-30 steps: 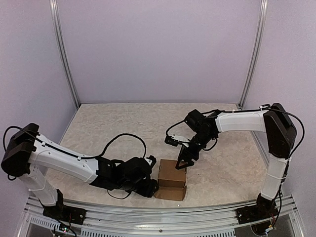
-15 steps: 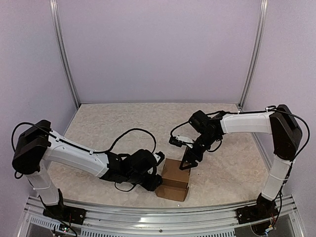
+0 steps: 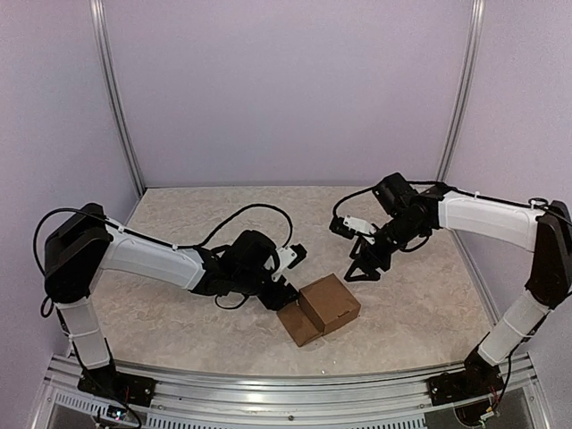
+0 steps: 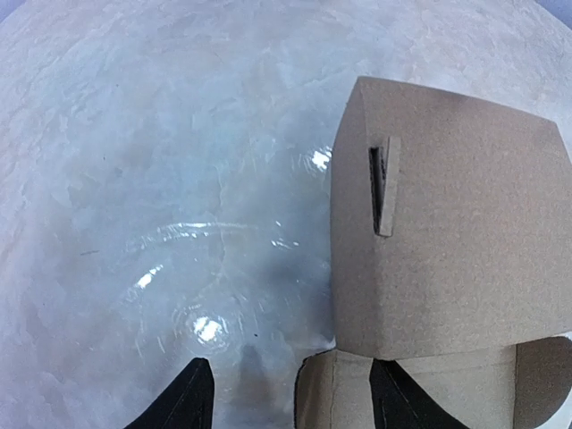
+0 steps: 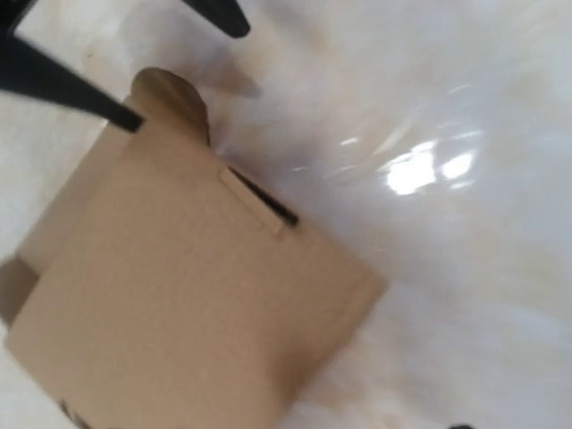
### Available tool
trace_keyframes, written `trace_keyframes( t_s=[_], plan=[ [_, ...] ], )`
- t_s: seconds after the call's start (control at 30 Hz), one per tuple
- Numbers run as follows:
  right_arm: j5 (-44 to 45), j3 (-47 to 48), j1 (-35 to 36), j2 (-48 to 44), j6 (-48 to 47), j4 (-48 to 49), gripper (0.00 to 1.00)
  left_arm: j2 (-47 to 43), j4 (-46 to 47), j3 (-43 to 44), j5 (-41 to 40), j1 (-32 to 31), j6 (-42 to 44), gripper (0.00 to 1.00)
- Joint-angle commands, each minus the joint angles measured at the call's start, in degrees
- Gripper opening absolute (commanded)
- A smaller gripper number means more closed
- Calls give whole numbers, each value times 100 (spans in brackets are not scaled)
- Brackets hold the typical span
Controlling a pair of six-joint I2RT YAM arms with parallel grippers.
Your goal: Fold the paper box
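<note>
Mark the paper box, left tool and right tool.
paper box (image 3: 329,302), top external view, top face.
left tool (image 3: 283,295), top external view, between its fingertips.
right tool (image 3: 361,272), top external view, between its fingertips.

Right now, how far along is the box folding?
Done: the box stands formed on the table, with a tab pushed through the slot in its side. In hand: nothing. The left gripper beside the box and the right gripper behind it are both open. Left: an end flap with a rounded ear looks untucked and needs closing.
</note>
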Motion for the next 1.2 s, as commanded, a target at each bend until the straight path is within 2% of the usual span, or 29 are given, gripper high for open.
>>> trace_keyframes(
  t_s=[0.0, 0.03, 0.1, 0.17, 0.2, 0.27, 0.33, 0.5, 0.63, 0.77, 0.9, 1.17],
  plan=[
    [562, -440, -83, -1026, -841, 405, 89, -329, 200, 68, 64, 71, 518, 60],
    [560, -671, -82, -1419, -1018, 777, 98, -454, 212, -71, -26, 62, 466, 62],
    [452, -1239, -82, -2156, -1411, 1629, 100, -790, 375, -525, -109, 68, 304, 64],
    [407, -1235, -82, -2135, -1167, 1948, 100, -1220, 666, -1065, -281, 133, -18, 66],
    [213, -1090, -78, -1857, -1123, 1821, 100, -1325, 769, -1315, -231, 203, -143, 66],
    [-344, -661, 47, -1264, -1657, 998, 100, -1474, 1015, -1748, -21, 339, -280, 66],
    [-151, -485, 580, -832, -1969, 512, 98, -1472, 1208, -1909, 324, 404, -270, 65],
    [1270, -1223, 1554, -1047, -2218, 1268, 87, -1049, 1517, -1882, 915, 431, -238, 59],
    [1427, -1337, 1822, -1156, -2281, 1272, 81, -813, 1810, -1924, 942, 448, -250, 54],
    [1965, -1663, 2212, -1195, -2454, 1476, 81, -701, 2149, -1953, 975, 460, -126, 50],
    [2324, -1942, 2527, -1162, -2249, 1829, 79, -492, 2404, -1888, 1252, 479, -92, 45],
    [2682, -2047, 2728, -958, -1699, 2276, 76, 50, 2224, -1533, 1290, 488, -14, 28]
  ],
)
